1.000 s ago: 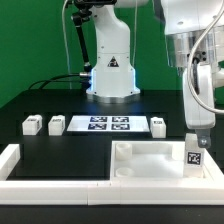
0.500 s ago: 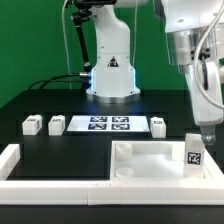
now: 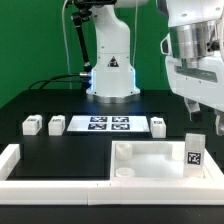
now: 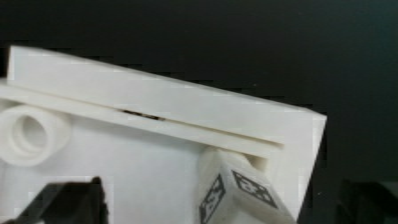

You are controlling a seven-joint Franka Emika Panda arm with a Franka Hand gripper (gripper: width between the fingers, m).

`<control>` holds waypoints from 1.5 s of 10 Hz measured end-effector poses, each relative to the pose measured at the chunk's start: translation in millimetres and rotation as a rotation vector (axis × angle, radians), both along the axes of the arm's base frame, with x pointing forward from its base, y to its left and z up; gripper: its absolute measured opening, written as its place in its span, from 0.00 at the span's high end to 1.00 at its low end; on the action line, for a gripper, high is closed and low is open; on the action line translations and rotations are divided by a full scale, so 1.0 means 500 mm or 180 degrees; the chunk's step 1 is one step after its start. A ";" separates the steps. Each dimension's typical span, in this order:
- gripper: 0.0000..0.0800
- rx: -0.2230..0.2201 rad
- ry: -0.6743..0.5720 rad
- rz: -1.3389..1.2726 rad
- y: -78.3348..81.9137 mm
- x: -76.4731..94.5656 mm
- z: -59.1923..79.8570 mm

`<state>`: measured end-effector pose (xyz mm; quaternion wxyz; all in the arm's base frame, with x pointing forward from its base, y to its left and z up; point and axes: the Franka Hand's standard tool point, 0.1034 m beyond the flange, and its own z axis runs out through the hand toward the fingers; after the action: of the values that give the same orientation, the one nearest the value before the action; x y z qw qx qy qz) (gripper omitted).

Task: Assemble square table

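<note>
Tool (image 3: 207, 114) hangs high at the exterior view's right, jaws spread wide, nothing held. The wrist view shows its dark fingertips (image 4: 61, 205) far apart above white plastic.

Exterior view, left to right:
- Border rail (image 3: 10, 160) wraps the near edge of the black counter (image 3: 40, 100).
- First leg (image 3: 31, 125) and second leg (image 3: 56, 125) sit close together, well back from the rail.
- Marker board (image 3: 100, 124) lies flat just beside them.
- Third leg (image 3: 158, 125) sits just past the board's right end.
- Square slab (image 3: 145, 165) rests inside the rail at the near right, with one round socket (image 4: 27, 135) open in the wrist view.
- Standing leg (image 3: 194, 152) is upright in the slab's right corner, tag toward the camera.

Key relation: the standing leg is below the tool, long axis vertical. The third leg lies lower and toward the exterior view's left of the tool, nearest of the loose ones, so likely the next pick. The way down to it looks open. The standing leg is the one thing close enough to be knocked.
</note>
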<state>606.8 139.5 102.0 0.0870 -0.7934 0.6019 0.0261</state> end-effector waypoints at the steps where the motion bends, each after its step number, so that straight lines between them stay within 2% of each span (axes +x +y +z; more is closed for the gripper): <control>1: 0.19 -0.0009 -0.0021 0.0129 0.000 0.000 0.000; 2: 0.19 -0.0031 -0.0073 0.0449 0.001 -0.001 -0.002; 3: 0.19 -0.0042 -0.0056 0.0595 0.018 -0.013 -0.012; 4: 0.19 -0.0061 -0.0077 0.1020 0.034 -0.038 -0.020; 7: 0.19 -0.0147 -0.0053 0.1906 0.045 -0.126 -0.046; 9: 0.19 -0.0322 -0.0164 0.2783 0.029 -0.170 -0.058; 15: 0.19 -0.0343 -0.0290 0.3857 0.022 -0.175 -0.063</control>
<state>519.4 150.5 70.4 0.0420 -0.9983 0.0394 0.0065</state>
